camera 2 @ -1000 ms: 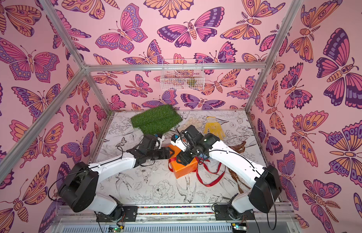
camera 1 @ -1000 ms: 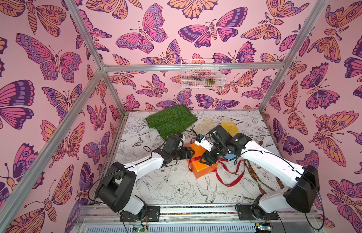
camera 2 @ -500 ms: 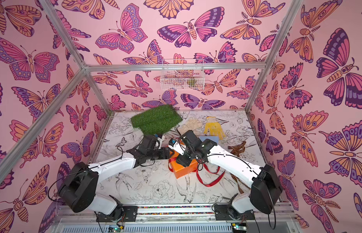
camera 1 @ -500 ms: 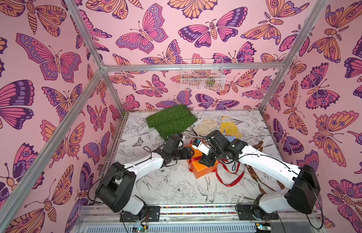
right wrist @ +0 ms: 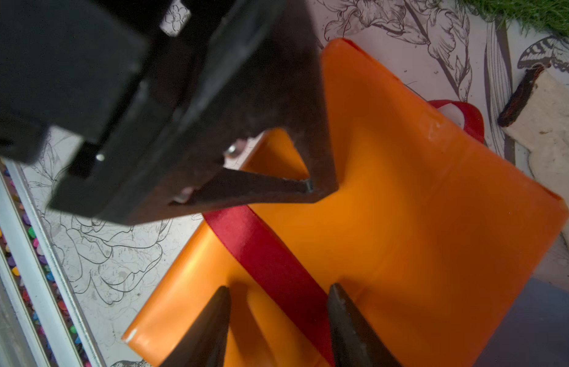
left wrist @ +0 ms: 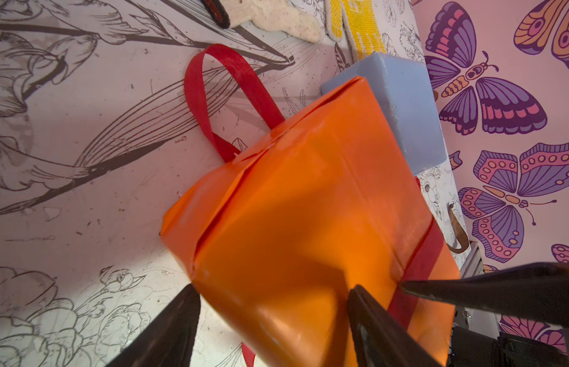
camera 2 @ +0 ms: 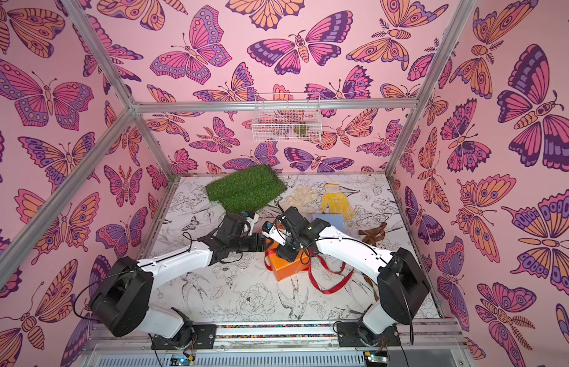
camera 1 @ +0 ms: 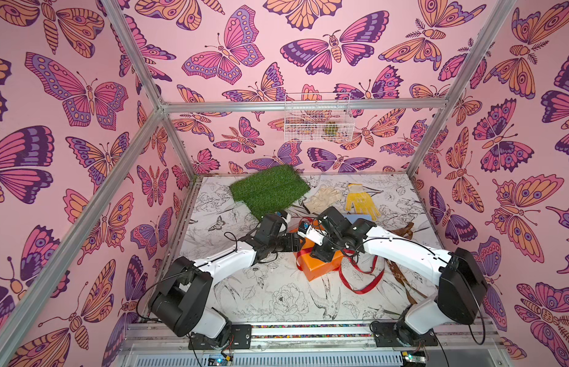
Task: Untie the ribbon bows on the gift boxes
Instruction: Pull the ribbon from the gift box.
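1. Right wrist view: the right gripper (right wrist: 280,286) is low over the orange box (right wrist: 419,222), jaws part-way open, nothing pinched yet. Between its two fingers (right wrist: 210,330) runs the red ribbon (right wrist: 264,254), flat on the top face.
2. Here's the relation that counts: the band's long axis heads away from those fingers, slanting across the box toward the left gripper (right wrist: 319,188). The jaws sit astride its width, so a squeeze should gather it edge to edge, by my read.
3. Left wrist view: the left jaws stand wide and look clamped on the box's end, one finger at the side, one over the top. That arm is the brace; the right arm is the one on the ribbon.
4. No bow shows on this box. Judging by that, the knot is out and only this wrap is left to strip.
5. Top views, front first: the table (camera 1: 277,295) is bare in front of the box, then loose red loops trail off to its right. Further right the brown ribbon (camera 2: 372,234) lies slack, off both boxes.
6. Room to pull: front and right look open, though those loops could drag along.
7. Far side is tight. There the blue box (camera 2: 328,222), bare of ribbon, sits just behind the orange one; whether they touch, I can't tell. One red loop pokes out beside it.
8. Beyond that: white glove (camera 1: 323,197), yellow glove (camera 1: 361,201), and the mat (camera 1: 270,190) at the back.
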Controlling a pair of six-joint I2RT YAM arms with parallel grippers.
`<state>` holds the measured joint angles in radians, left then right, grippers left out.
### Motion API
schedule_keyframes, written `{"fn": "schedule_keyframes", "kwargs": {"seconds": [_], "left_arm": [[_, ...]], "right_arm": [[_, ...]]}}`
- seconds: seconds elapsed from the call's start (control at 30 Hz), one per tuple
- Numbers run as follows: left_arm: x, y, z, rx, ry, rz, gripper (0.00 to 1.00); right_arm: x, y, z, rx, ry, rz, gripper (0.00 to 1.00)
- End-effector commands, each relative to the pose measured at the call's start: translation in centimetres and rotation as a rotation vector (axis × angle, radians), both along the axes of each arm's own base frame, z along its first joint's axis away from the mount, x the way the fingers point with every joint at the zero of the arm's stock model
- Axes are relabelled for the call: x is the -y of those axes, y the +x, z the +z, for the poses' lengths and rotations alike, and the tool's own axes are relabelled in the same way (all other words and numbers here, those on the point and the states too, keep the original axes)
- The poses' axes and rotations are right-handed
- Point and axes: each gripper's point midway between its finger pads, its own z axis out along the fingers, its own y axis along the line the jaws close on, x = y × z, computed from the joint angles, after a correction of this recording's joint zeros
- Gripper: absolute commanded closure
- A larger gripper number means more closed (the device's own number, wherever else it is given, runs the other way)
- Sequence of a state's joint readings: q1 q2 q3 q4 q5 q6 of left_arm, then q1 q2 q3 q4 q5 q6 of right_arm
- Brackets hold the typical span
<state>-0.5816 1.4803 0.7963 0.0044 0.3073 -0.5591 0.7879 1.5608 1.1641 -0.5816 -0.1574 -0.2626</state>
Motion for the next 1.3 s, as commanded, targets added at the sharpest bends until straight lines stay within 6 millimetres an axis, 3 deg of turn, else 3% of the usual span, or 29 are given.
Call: {"fn": "schedule_keyframes", "kwargs": {"seconds": [0.0, 0.2, 0.37, 0.67, 0.83, 1.27], "left_arm": [[-1.5, -1.6, -2.4, -0.066, 0.068, -0.007, 0.25], [-1.7, -1.6, -2.3, -0.062, 0.068, -0.003, 0.25], [-1.7, -1.5, -2.3, -0.065, 0.068, -0.003, 0.25], [-1.8, -1.5, -2.5, -0.069, 0.071, 0.001, 0.25], [-1.9, -1.5, -2.6, -0.070, 0.071, 0.002, 0.25], [-1.8, -1.2, -2.9, -0.078, 0.072, -0.005, 0.25]], "right_arm": [[-0.2, 0.3, -0.8, 0.000, -0.028, 0.005, 0.49], [-0.2, 0.9, -1.4, 0.006, -0.046, -0.016, 0.56], [-0.4, 0.8, -1.8, -0.018, -0.049, -0.014, 0.72], [-0.5, 0.3, -0.7, -0.024, -0.019, -0.008, 0.96], [0.3, 0.5, 0.0, -0.004, -0.031, -0.044, 1.00], [0.3, -0.1, 10.7, 0.154, 0.169, -0.044, 1.00]]}}
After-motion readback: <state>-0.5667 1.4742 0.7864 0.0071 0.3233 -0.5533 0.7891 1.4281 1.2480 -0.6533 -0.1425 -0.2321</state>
